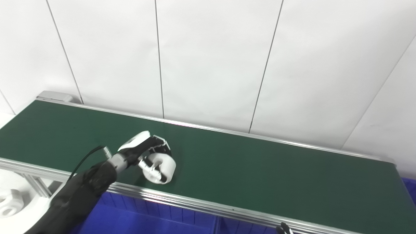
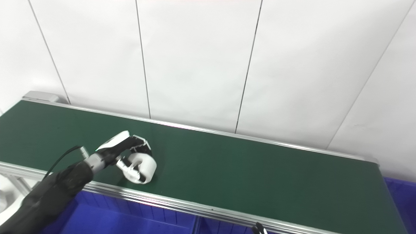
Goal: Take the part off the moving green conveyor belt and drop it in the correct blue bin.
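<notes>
Left hand (image 1: 148, 148) closed around white plastic part (image 1: 161, 168), round, smooth, hollow-centred, resting on belt (image 1: 260, 169) near front edge. Belt matte dark green, flat, aluminium rails. Blue ribbed bin (image 1: 146, 217) below front rail. Right hand (image 1: 283, 229): only dark fingertips visible at bottom edge, state unclear. Behind, white panelled wall (image 1: 211, 58).

My left arm comes in from the lower left in its dark sleeve, stretched forward and a little to the right. My left hand (image 1: 148, 152) is turned palm-down, fingers (image 1: 161, 144) curled over the top of a white part (image 1: 162, 169) and thumb pressed in beneath, so it is clasped between them. Of my right hand (image 1: 283, 229) only dark fingertips show at the bottom edge.
</notes>
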`<state>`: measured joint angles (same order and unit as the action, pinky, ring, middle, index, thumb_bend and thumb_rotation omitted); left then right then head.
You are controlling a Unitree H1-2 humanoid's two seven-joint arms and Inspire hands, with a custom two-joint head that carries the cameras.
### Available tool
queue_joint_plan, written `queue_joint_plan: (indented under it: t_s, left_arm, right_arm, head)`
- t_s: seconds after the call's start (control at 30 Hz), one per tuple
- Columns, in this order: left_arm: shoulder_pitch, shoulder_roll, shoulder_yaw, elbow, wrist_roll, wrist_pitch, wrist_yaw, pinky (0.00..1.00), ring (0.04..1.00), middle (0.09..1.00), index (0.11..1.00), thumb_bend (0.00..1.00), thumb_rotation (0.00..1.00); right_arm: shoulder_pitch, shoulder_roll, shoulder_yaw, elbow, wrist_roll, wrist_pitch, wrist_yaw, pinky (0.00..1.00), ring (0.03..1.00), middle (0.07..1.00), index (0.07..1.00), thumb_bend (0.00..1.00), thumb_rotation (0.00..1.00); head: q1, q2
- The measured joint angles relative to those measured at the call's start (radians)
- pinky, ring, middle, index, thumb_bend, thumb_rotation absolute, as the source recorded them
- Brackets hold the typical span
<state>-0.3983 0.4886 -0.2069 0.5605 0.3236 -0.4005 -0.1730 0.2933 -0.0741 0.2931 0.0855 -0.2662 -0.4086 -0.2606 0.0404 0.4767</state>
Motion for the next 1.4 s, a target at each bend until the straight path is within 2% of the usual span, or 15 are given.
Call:
queue_joint_plan:
  t_s: [0.03,0.07,0.1,0.13,0.2,0.23,0.27,0.37,0.5,0.67,0.83,0.97,1.23,1.37,1.4]
  left_arm:
    - [0.037,0.004,0.019,-0.054,-0.03,-0.013,-0.005,0.44,0.429,0.489,0.53,0.5,0.0]
    - [0.069,0.007,0.038,-0.126,-0.067,-0.021,-0.012,0.44,0.427,0.486,0.533,0.5,0.0]
    - [0.096,0.01,0.06,-0.193,-0.103,-0.023,-0.024,0.44,0.428,0.482,0.534,0.5,0.0]
    - [0.113,0.014,0.077,-0.242,-0.132,-0.027,-0.031,0.44,0.432,0.48,0.533,0.5,0.0]
    - [0.149,0.031,0.117,-0.347,-0.2,-0.035,-0.04,0.44,0.428,0.481,0.534,0.5,0.0]
    - [0.164,0.04,0.133,-0.386,-0.225,-0.036,-0.042,0.43,0.427,0.484,0.534,0.5,0.0]
    - [0.18,0.047,0.151,-0.418,-0.248,-0.039,-0.044,0.43,0.428,0.487,0.532,0.5,0.0]
    - [0.235,0.045,0.187,-0.472,-0.338,-0.048,-0.061,0.44,0.436,0.497,0.523,0.5,0.0]
    - [0.348,0.018,0.198,-0.512,-0.378,-0.048,-0.078,0.47,0.452,0.494,0.513,0.5,0.0]
    - [0.423,-0.056,0.195,-0.485,-0.379,-0.049,-0.104,0.46,0.437,0.506,0.518,0.5,0.0]
    - [0.469,-0.141,0.176,-0.414,-0.376,-0.049,-0.156,0.47,0.439,0.503,0.516,0.5,0.0]
    - [0.502,-0.173,0.121,-0.351,-0.288,-0.049,-0.138,0.46,0.433,0.505,0.518,0.5,0.0]
    - [0.491,-0.174,-0.013,-0.195,-0.089,-0.048,0.111,0.48,0.437,0.498,0.523,0.5,0.0]
    - [0.457,-0.173,-0.059,-0.153,0.002,-0.048,0.215,0.55,0.437,0.504,0.532,0.5,0.0]
    - [0.447,-0.173,-0.06,-0.144,0.024,-0.047,0.219,0.62,0.611,0.651,0.513,0.5,0.05]
  right_arm:
    - [0.007,0.003,0.0,-0.004,-0.002,0.0,0.0,0.88,0.893,0.899,0.944,0.71,0.88]
    - [0.016,0.005,-0.002,-0.014,-0.004,0.0,0.0,0.87,0.889,0.899,0.942,0.72,0.88]
    - [0.022,0.008,-0.003,-0.025,-0.007,0.0,0.001,0.86,0.885,0.898,0.936,0.72,0.86]
    - [0.026,0.013,-0.005,-0.036,-0.01,0.0,0.005,0.85,0.882,0.897,0.931,0.73,0.85]
    - [0.028,0.026,-0.006,-0.06,-0.017,0.0,0.015,0.85,0.884,0.897,0.928,0.75,0.83]
    - [0.029,0.033,-0.005,-0.071,-0.016,0.0,0.02,0.84,0.883,0.893,0.924,0.76,0.82]
    - [0.03,0.039,-0.006,-0.082,-0.015,0.0,0.033,0.84,0.879,0.888,0.917,0.77,0.8]
    - [0.04,0.05,-0.01,-0.104,-0.015,0.0,0.048,0.84,0.876,0.888,0.907,0.77,0.75]
    - [0.065,0.051,-0.021,-0.118,-0.02,0.001,0.063,0.86,0.883,0.9,0.913,0.76,0.74]
    - [0.071,0.066,-0.03,-0.133,-0.045,0.007,0.074,0.88,0.896,0.911,0.931,0.74,0.81]
    - [0.072,0.093,-0.032,-0.152,-0.06,0.017,0.08,0.91,0.915,0.923,0.947,0.72,0.84]
    - [0.073,0.094,-0.039,-0.149,-0.068,0.018,0.085,0.92,0.918,0.921,0.947,0.74,0.85]
    - [0.07,0.094,-0.049,-0.135,-0.067,0.023,0.096,0.91,0.911,0.925,0.949,0.73,0.86]
    - [0.069,0.094,-0.051,-0.126,-0.065,0.023,0.1,0.92,0.918,0.925,0.949,0.72,0.86]
    - [0.068,0.094,-0.051,-0.125,-0.065,0.023,0.1,0.92,0.92,0.925,0.948,0.73,0.86]
  head:
    - [0.0,0.0]
    - [-0.063,0.04]
    - [-0.063,0.04]
    - [-0.106,0.069]
    - [-0.115,0.074]
    - [-0.175,0.098]
    - [-0.225,0.114]
    - [-0.27,0.144]
    - [-0.274,0.161]
    - [-0.283,0.209]
    - [-0.277,0.203]
    - [-0.258,0.194]
    - [-0.243,0.174]
    - [-0.237,0.16]
    - [-0.237,0.16]
